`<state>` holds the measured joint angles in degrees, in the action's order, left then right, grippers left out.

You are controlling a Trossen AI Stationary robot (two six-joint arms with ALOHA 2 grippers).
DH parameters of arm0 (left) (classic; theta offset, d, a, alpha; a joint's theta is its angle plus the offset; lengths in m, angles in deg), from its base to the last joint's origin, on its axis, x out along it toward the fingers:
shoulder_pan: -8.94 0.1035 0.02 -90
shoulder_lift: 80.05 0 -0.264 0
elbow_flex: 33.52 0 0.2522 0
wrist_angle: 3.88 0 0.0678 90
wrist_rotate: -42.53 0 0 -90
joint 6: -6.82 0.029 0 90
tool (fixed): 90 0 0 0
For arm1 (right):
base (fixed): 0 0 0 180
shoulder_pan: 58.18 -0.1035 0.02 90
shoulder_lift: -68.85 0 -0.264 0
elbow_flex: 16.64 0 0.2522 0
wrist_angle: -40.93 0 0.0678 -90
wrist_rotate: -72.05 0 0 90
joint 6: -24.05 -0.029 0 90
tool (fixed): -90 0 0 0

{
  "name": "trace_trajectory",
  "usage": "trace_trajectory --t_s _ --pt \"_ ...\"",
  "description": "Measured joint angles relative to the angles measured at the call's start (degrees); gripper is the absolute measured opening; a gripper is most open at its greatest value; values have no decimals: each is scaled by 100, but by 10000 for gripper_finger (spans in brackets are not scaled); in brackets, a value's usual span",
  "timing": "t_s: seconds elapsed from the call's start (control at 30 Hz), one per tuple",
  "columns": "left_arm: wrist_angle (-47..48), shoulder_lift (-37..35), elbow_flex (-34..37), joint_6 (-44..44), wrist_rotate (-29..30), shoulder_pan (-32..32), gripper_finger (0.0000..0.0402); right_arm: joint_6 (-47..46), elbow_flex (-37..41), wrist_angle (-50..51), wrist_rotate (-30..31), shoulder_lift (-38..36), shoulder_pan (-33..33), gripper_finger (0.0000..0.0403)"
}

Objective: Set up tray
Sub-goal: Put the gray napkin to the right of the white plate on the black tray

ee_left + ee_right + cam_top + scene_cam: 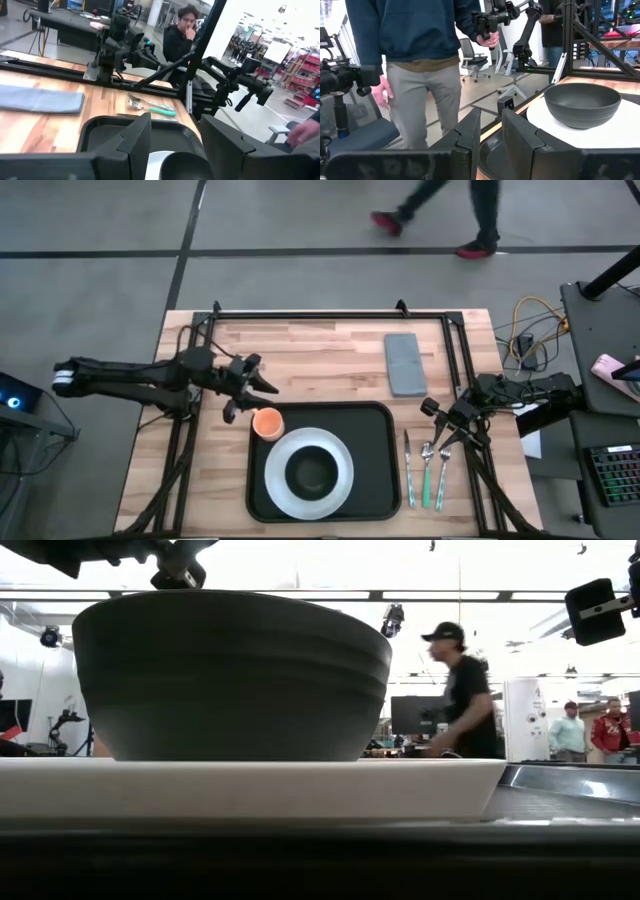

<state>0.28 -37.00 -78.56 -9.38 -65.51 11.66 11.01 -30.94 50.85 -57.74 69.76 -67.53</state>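
The black tray (375, 430) lies at the table's near middle. On it a white plate (340, 480) carries a dark bowl (312, 471), and an orange cup (267, 423) stands in its far left corner. My left gripper (248, 395) hovers open just beyond that corner, close to the cup but apart from it. In its wrist view the open fingers frame the tray (107, 127). My right gripper (440, 428) is open over the far ends of the cutlery (425, 472), which lies right of the tray. From its wrist view I see the bowl (582, 104) on the plate (620, 137).
A folded grey napkin (404, 363) lies flat on the wood beyond the tray's far right corner. A black frame rail (330, 314) runs along the table's far edge. People stand and walk in the room beyond. Bare wood shows left of the tray.
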Motion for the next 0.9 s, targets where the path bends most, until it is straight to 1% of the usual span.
trace_trajectory --t_s 0.2,0.37,0.53,0.8,0.9 --pt "28 -394 184 73 0 0 151 1 0 1 0 0 -1 74" --pt "53 -869 456 38 4 -2 151 2 -2 1 -2 0 1 80" --pt "41 -1407 660 24 12 -2 151 2 0 -2 -1 0 -1 76" --pt "83 -2253 996 21 407 -2 151 0 0 -1 0 0 2 69" --pt "52 -2545 1145 19 710 -2 151 101 0 -1 0 0 0 72"
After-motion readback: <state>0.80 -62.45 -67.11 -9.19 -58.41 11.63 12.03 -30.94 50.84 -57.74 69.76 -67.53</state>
